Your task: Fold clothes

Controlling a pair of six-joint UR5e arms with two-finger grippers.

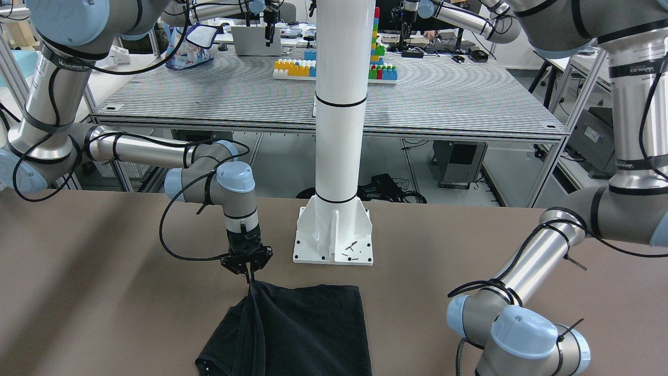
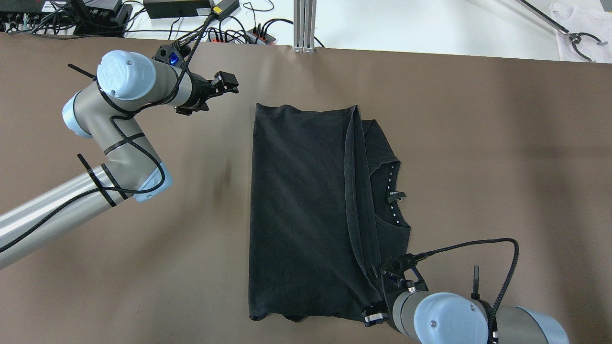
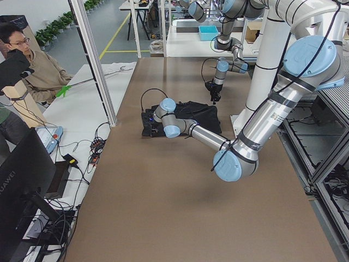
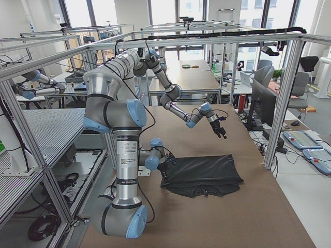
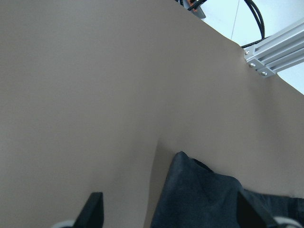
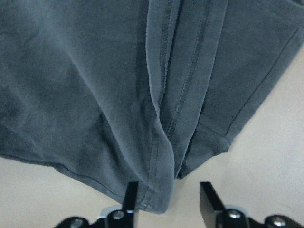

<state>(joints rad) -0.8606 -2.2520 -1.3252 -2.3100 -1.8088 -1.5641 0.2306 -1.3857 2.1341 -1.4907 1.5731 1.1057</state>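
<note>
The black garment (image 2: 301, 205) lies on the brown table, folded over itself, its hem lying beside the collar and label (image 2: 394, 195). It also shows in the front view (image 1: 308, 329). My right gripper (image 1: 250, 275) is down at the garment's near right corner (image 2: 368, 286). In the right wrist view its jaws (image 6: 167, 190) stand partly apart with the doubled hem (image 6: 164, 142) between them, and one finger is clear of the cloth. My left gripper (image 2: 233, 85) is open and empty, off the garment's far left corner (image 5: 204, 194).
The white pillar's base plate (image 1: 334, 245) stands on the table just behind the garment on the robot's side. Cables and power strips (image 2: 239, 33) lie beyond the table's far edge. An operator (image 3: 32, 71) sits past that edge.
</note>
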